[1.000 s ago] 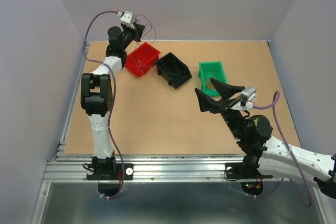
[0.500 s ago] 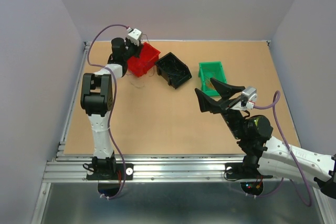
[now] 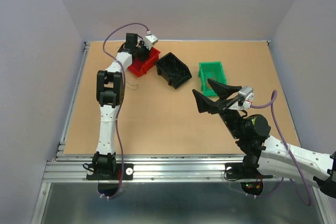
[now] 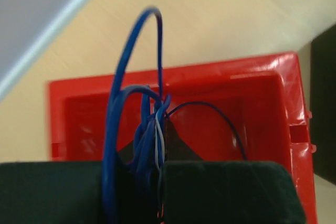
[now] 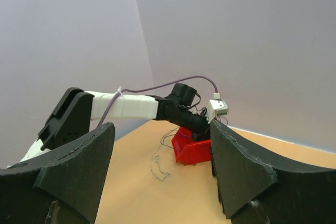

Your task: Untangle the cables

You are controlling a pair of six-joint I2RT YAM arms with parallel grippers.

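Blue thin curly wires (image 4: 134, 129) were pinched tight in my left gripper (image 4: 160, 148), just above the red plastic bin (image 4: 252, 77) at the far left. My right gripper (image 5: 161, 127) hung spread wide, holding nothing. I feared a loop could snag the bin's rim and tip it.

Three bins counted on one table (image 3: 157, 124): one red bin (image 3: 143, 65) at eleven o'clock, one black bin (image 3: 174, 70) at twelve and one green bin (image 3: 212, 73) at one. Two arms present: one left arm (image 3: 107, 103), one right arm (image 3: 254, 129). Cables: one bundle of blue strands (image 4: 126, 114) and one loose strand (image 3: 134, 85) at ten o'clock.
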